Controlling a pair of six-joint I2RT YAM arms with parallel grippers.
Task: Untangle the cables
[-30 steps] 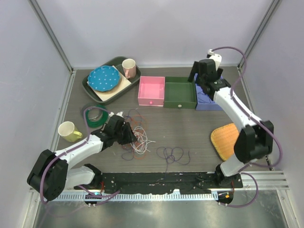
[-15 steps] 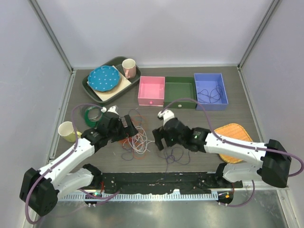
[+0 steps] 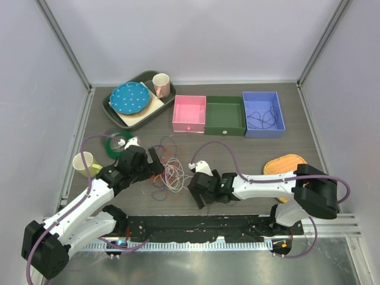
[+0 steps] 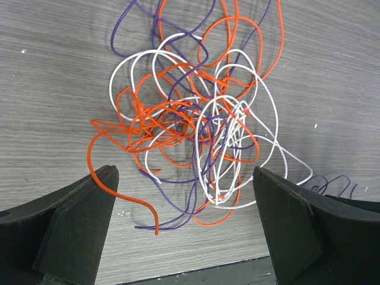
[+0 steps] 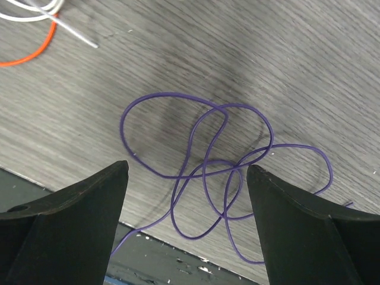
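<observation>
A tangle of red-orange, white and dark purple cables (image 3: 173, 175) lies left of centre on the table. In the left wrist view this tangle (image 4: 199, 127) lies just ahead of my left gripper (image 4: 185, 199), which is open; an orange cable end curls by the left finger (image 4: 83, 228). In the top view the left gripper (image 3: 157, 163) sits at the tangle's left edge. My right gripper (image 3: 196, 193) hovers open near the front edge. Between its fingers, a separate looped purple cable (image 5: 221, 169) lies on the table, ungripped. My right gripper (image 5: 187, 181) holds nothing.
A blue box (image 3: 279, 113) at the back right holds a dark cable (image 3: 261, 119). A green box (image 3: 225, 116) and a pink box (image 3: 189, 113) stand beside it. A green coil (image 3: 113, 144), yellow cup (image 3: 83, 164), dish tray (image 3: 116, 110) and orange mat (image 3: 279, 164) lie around.
My right arm swung from the blue box at the back right down to the near centre, over the purple cable. My left gripper opened and drew back slightly from the tangle.
</observation>
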